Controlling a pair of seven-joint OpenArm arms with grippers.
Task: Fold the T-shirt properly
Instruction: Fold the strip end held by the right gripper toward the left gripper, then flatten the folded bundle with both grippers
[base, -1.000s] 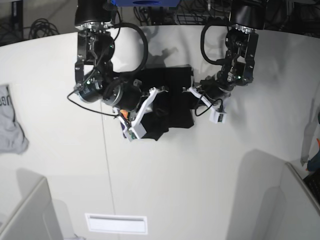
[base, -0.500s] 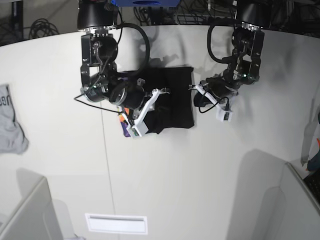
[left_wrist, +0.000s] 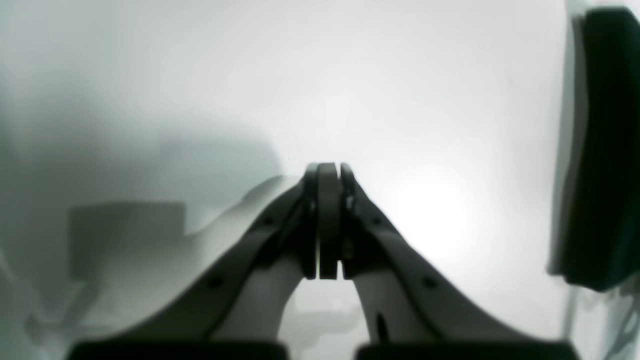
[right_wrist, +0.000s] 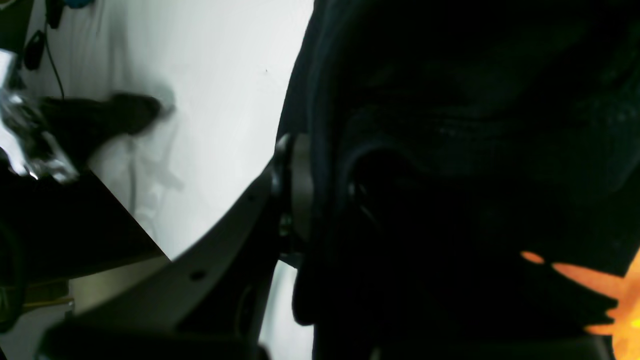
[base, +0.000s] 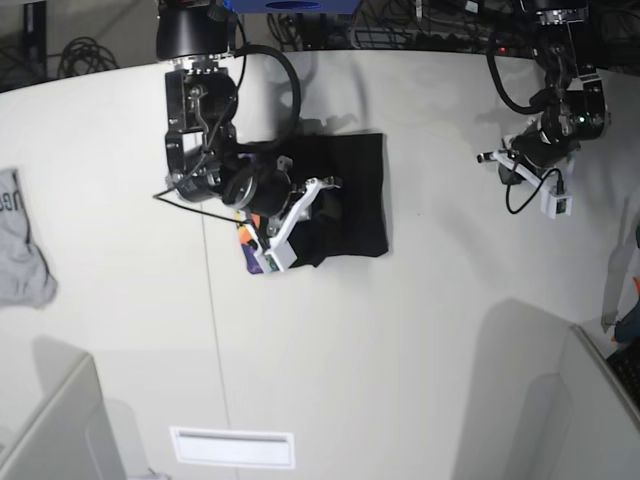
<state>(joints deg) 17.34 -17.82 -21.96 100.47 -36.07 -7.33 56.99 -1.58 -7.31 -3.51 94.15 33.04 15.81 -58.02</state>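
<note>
while the right gripper pinches a fold of the t-shirt at the black bundle's middle, the step in hand looks like the last tuck: lower the cloth flat and let go only once its edges line up. the shirt lies folded on the white table, towards the far edge. off to the right, the left gripper has pulled well clear of the shirt since a second ago, jaws pressed together and empty.
</note>
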